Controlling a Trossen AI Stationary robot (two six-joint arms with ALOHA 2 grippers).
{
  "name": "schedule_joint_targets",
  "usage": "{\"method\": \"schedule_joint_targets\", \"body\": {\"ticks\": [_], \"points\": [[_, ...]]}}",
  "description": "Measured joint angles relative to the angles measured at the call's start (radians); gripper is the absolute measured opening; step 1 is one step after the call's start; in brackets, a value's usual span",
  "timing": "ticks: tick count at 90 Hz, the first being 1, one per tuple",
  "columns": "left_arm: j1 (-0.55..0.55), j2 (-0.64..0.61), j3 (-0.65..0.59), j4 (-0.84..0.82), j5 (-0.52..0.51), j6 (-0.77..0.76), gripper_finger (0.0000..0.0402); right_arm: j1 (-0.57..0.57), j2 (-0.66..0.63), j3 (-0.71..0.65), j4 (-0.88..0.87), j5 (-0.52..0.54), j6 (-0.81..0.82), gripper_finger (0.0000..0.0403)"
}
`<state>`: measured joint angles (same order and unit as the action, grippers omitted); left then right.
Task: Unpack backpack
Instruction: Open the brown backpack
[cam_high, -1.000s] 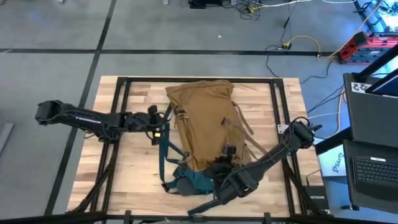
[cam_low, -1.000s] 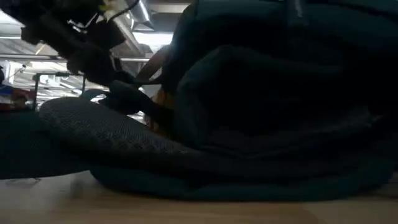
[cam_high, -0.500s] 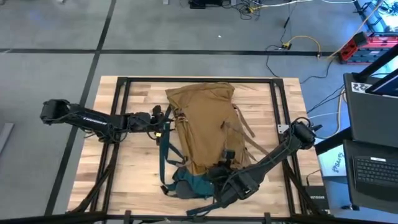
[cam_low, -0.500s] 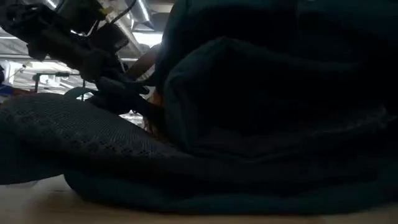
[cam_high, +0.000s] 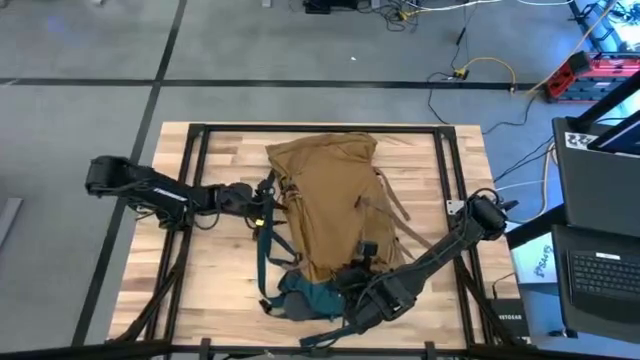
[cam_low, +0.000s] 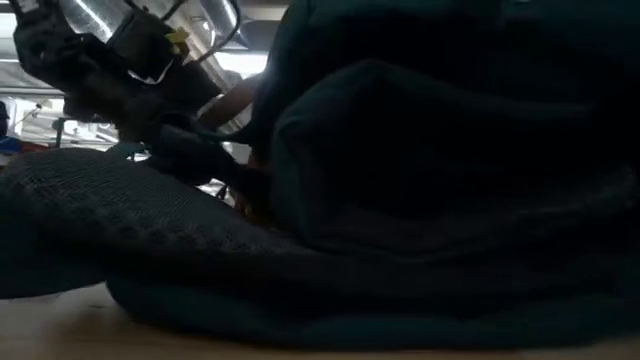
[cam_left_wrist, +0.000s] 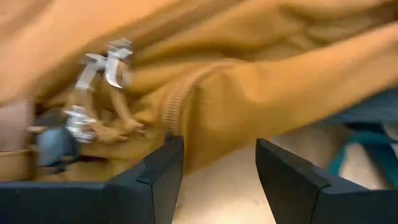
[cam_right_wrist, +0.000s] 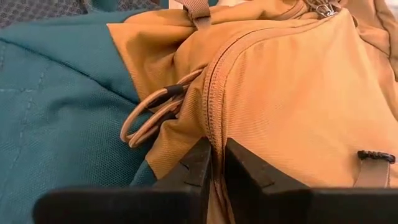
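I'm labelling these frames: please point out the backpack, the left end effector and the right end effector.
backpack (cam_high: 325, 195), high view, middle of its tan front panel.
left end effector (cam_left_wrist: 217, 177), left wrist view, open gap between its fingertips.
right end effector (cam_right_wrist: 217, 165), right wrist view, narrow gap pinching the backpack's seam.

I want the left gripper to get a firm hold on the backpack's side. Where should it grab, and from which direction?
Probably the raised tan fold on the backpack, coming in level from the table's left side. It bulges toward the open left gripper, thin enough to fit between the fingers. Avoid the metal clips beside it; they look too small and loose to hold.
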<state>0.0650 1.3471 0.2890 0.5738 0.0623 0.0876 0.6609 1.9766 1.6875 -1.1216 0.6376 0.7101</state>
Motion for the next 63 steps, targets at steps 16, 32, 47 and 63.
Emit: {"method": "schedule_joint_targets", "body": {"ticks": [16,32,47,63], "points": [[-0.007,0.032,0.0,-0.011,0.07,-0.004,0.0182,0.0,0.0,0.0,-0.004,0.001,-0.004,0.0026],[-0.013,0.031,0.0,-0.008,0.035,0.006,0.0182,0.0,0.0,0.0,-0.004,0.002,-0.003,0.0026],[-0.013,-0.009,0.0,-0.002,-0.006,0.036,0.0182,0.001,0.0,0.006,-0.003,-0.006,-0.004,0.0026],[-0.017,-0.056,0.0,0.003,-0.011,0.063,0.0182,0.006,0.0,0.024,-0.003,-0.016,-0.008,0.0026]]}}
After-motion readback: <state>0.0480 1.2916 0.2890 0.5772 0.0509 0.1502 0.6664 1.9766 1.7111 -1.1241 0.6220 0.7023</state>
